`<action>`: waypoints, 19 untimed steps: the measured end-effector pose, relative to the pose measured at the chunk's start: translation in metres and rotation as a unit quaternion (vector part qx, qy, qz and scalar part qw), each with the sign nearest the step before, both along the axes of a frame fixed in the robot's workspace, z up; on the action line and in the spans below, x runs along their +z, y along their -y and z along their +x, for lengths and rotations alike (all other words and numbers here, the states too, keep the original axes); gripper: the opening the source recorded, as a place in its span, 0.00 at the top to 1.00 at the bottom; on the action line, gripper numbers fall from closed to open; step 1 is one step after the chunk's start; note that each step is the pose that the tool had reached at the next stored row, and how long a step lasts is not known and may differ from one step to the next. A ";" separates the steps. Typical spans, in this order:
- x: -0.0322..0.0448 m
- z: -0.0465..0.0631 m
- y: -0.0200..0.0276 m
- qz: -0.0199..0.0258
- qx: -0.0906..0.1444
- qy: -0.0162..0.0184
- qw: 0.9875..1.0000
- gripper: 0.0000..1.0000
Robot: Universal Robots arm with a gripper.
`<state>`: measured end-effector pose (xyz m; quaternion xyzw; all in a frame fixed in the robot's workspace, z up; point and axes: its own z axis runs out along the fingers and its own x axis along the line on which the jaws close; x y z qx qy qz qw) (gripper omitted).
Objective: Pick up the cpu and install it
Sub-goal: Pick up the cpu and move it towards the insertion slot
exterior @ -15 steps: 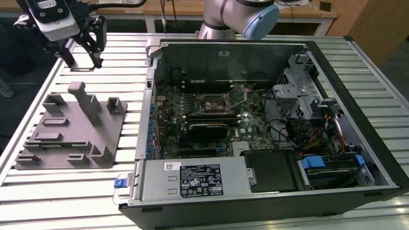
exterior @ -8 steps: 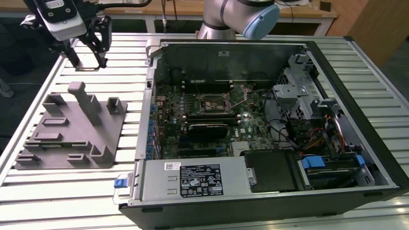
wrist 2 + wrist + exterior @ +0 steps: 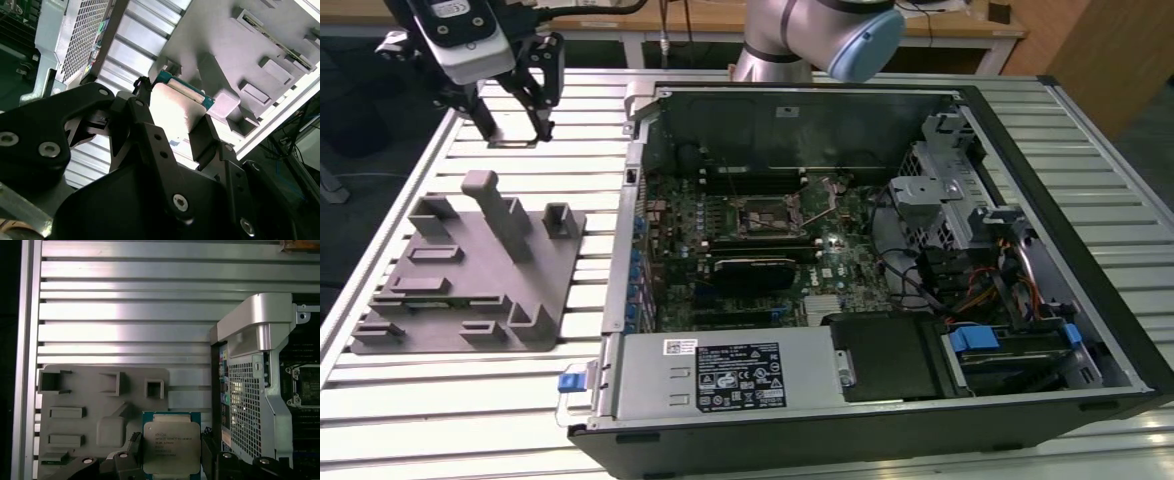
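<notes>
Above the slatted aluminium tabletop (image 3: 467,400), our black claw (image 3: 515,128) is clamped on the small square silvery-grey cpu (image 3: 171,447) (pickup done, we judge); seating it in the open black computer case (image 3: 787,115) is not yet done.

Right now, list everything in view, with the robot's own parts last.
cpu: one, silvery top on a green board, held in the tool, off the table near the tray.
tray: one, grey, with upright posts, on the table at the exterior view's left.
computer case: one, black, side open, at the exterior view's right.
motherboard: one, dark green, inside the case.
power supply: one, silver, labelled, in the case's near side.
table: one, silver, slatted.
arm: one, silver and pale blue, behind the case.
tool: one, black, shut on the cpu.
</notes>
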<state>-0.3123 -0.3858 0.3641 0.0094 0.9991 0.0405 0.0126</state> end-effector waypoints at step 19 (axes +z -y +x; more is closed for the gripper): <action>0.0000 0.022 -0.0015 0.000 0.000 0.000 1.000 0.45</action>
